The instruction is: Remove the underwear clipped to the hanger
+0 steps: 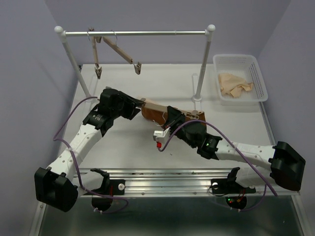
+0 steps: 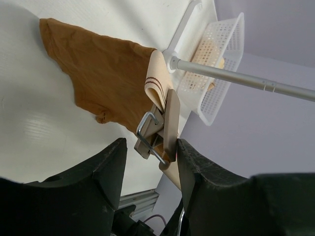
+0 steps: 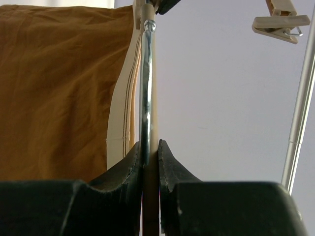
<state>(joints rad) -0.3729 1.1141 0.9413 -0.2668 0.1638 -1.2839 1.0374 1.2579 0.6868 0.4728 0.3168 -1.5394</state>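
Left arm (image 1: 78, 142) and right arm (image 1: 246, 150): white links dotted with small dark holes or screws, black joint housings, a big black blocky housing on each. Thin purple cable (image 1: 61, 127) runs along each. Small green light (image 1: 207, 146) on right arm. Left gripper (image 2: 151, 145): fingers (image 2: 106, 172) thick, matte black, tapering to narrow tips.
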